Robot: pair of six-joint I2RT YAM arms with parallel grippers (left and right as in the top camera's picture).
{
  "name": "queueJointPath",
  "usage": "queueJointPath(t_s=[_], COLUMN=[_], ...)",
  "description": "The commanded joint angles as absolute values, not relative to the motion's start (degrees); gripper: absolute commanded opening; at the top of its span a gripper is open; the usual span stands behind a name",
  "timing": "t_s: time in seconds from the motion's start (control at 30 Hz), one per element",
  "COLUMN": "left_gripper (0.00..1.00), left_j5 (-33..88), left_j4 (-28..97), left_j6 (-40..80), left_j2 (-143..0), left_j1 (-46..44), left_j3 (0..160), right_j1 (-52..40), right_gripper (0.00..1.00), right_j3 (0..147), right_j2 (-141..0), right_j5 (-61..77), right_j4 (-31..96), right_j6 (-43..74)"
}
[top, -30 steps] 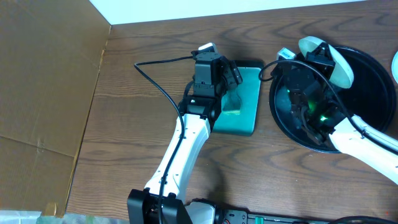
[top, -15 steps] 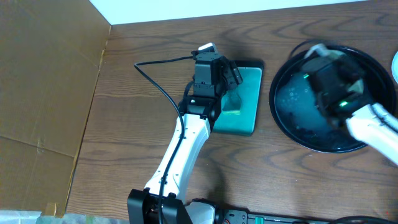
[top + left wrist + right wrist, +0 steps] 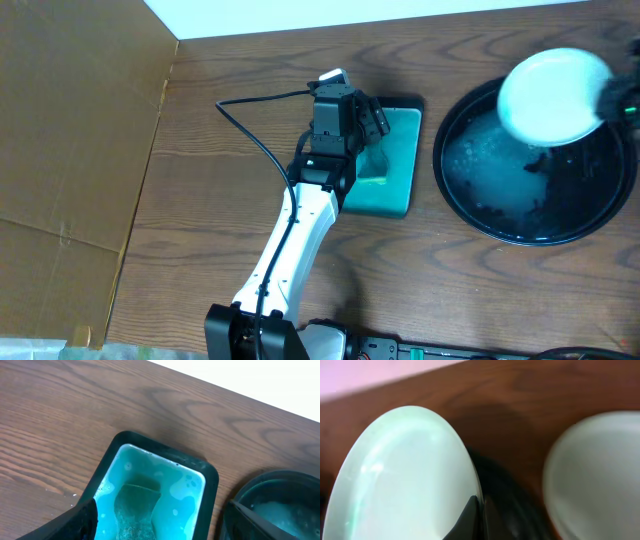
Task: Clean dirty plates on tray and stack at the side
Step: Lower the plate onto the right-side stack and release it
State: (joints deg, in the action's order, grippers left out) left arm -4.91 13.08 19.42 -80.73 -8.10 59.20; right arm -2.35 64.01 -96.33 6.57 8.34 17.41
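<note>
**Plate [image 3: 553, 95] is up off the tray [image 3: 490, 200] since a second ago**

Left gripper [image 3: 160, 527] hangs wide open and empty over the teal dish [image 3: 165, 451]. Sudsy tray has no plates lying on it. Right gripper [image 3: 475, 517] pinches the lifted plate's rim. Second plate [image 3: 595, 470] sits on the table [image 3: 200, 250] beyond; can't see the third. Nearly done, I'd guess.

Glossy black tray [image 3: 560, 215], smooth white plate [image 3: 550, 95], perhaps ceramic; matt wood-grain table [image 3: 200, 200]; brown cardboard [image 3: 70, 150]

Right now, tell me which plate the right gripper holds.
The tilted plate at left in the right wrist view, its rim pinched by the right gripper. The other plate sits untouched at right.
</note>
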Motion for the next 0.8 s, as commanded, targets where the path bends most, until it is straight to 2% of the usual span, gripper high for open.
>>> queueJointPath(t_s=[0.0, 0.17, 0.3, 0.57, 0.77], left_gripper=[0.81, 0.81, 0.81, 0.81, 0.81], left_j5=[-5.6, -5.6, -5.6, -5.6, -5.6], left_j4=[13.1, 13.1, 13.1, 13.1, 13.1], left_j6=[18.9, 18.9, 18.9, 18.9, 18.9], left_j2=[-80.9, -80.9, -80.9, -80.9, -80.9], left_j1=[-8.1, -8.1, -8.1, -8.1, -8.1], left_j3=[59.6, 59.6, 59.6, 59.6, 59.6], right_j1=[5.2, 14.3, 18.2, 19.2, 19.2], right_gripper=[0.01, 0.01, 0.01, 0.02, 0.01], right_j3=[62.9, 60.7, 58.1, 56.8, 56.7], right_j2=[-94.9, -95.6, -97.0, -98.7, -100.7], right_j5=[16.6, 10.2, 2.0, -7.9, -11.6], right_j4=[8.4, 8.4, 8.3, 6.3, 3.9], right_j6=[29.4, 34.9, 38.9, 39.6, 45.3])
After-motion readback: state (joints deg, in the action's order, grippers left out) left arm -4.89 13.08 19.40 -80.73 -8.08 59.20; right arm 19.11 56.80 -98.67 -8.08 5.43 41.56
